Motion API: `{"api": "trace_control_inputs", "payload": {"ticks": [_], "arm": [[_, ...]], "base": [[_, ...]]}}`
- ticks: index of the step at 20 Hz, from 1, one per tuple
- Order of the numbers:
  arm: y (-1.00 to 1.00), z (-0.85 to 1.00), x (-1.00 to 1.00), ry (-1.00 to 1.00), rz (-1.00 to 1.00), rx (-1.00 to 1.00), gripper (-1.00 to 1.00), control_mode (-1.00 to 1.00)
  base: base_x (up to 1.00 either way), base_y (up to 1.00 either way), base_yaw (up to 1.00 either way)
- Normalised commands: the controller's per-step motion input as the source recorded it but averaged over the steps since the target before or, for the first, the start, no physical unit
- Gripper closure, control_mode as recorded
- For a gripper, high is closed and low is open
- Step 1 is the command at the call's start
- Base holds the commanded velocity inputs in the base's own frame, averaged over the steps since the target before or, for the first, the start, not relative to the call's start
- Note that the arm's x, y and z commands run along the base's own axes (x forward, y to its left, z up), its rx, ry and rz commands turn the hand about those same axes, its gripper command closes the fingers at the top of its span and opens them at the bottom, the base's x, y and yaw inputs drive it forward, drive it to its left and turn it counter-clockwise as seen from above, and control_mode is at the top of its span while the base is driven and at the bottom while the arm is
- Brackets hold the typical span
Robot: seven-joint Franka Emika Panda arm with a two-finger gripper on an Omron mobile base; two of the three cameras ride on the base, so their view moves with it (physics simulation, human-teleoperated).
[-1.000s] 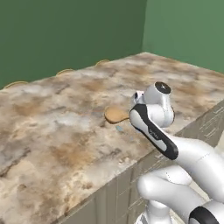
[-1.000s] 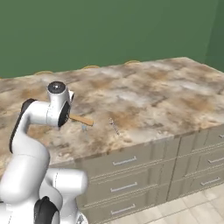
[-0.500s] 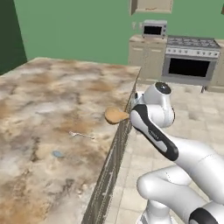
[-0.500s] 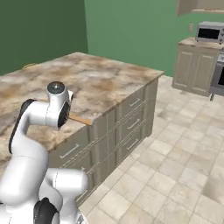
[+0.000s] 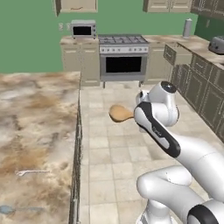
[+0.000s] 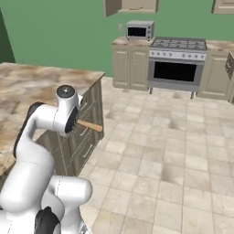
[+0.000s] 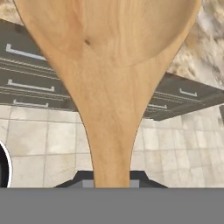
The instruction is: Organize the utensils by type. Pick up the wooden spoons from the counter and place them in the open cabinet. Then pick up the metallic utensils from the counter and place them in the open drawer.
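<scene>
**Spoon carried off the counter as the base turns toward the cabinets**

While the wooden spoon (image 5: pixel 120 113) is held in the gripper (image 7: pixel 111 183), the whole scene has been swung round: a second ago the base views looked across the counter (image 5: pixel 35 131), and now the oven (image 5: pixel 123 61), microwave (image 5: pixel 83 29) and tiled floor (image 6: pixel 173 155) are faced. That shift is read as the base driving, not the things moving. The carry to the wall cabinet (image 6: pixel 131 6), seen at 12 o'clock in the right base view, is judged to be under way.

The jaws are closed on the spoon's handle. In the hand view the handle is pinched at 6 o'clock and the round bowl is spread toward 12 o'clock, well beyond the tips. Seen from the left base view, the bowl sticks out at 9 o'clock from the hand.

A thin grey utensil (image 5: pixel 31 172) is left on the counter.
</scene>
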Motion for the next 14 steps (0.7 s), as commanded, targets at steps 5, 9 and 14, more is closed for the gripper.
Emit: {"api": "trace_control_inputs", "payload": {"ticks": [5,9,14], "arm": [[0.0,0.0,0.0,0.0,0.0,0.0,1.0,1.0],[0.0,0.0,0.0,0.0,0.0,0.0,1.0,1.0],[0.0,0.0,0.0,0.0,0.0,0.0,1.0,1.0]], "base": [[0.98,0.0,-0.09],[1.0,0.0,0.0],[1.0,0.0,0.0]]}}
